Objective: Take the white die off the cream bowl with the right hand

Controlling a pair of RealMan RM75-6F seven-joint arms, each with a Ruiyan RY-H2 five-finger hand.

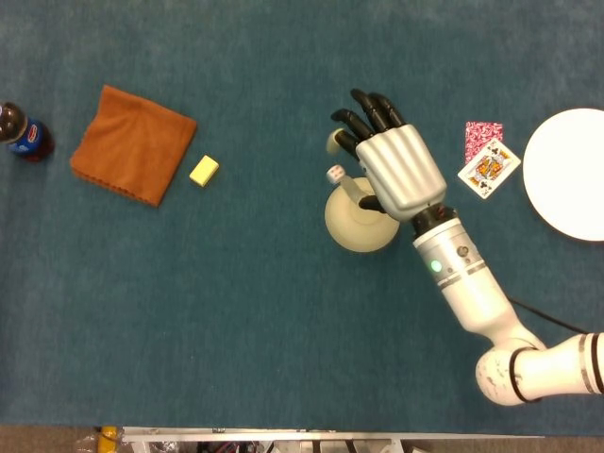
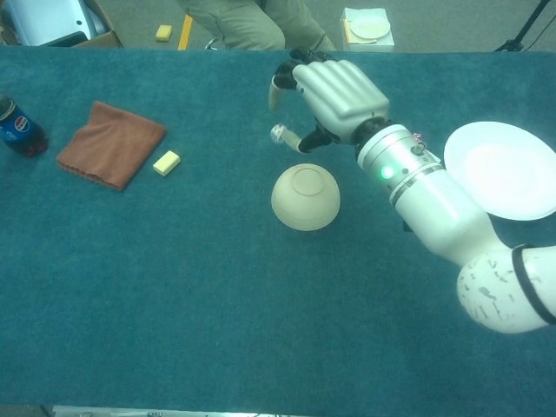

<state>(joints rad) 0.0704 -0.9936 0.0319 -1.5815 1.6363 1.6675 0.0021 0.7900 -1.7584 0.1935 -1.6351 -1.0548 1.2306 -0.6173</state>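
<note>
The cream bowl (image 1: 359, 223) lies upside down on the blue table; its base (image 2: 306, 182) is bare. The small white die (image 1: 334, 174) is off the bowl, in the air just to its far left, and looks blurred in the chest view (image 2: 278, 133). My right hand (image 1: 389, 162) hovers over the bowl's far edge, raised above it (image 2: 334, 91). Its fingers are spread. The die is beside the thumb tip, and a clear gap separates it from the nearest fingertip (image 2: 276, 89). My left hand is in neither view.
An orange cloth (image 1: 132, 143), a yellow block (image 1: 204, 171) and a cola bottle (image 1: 23, 134) lie at the left. Two playing cards (image 1: 487, 160) and a white plate (image 1: 571, 174) lie right of the hand.
</note>
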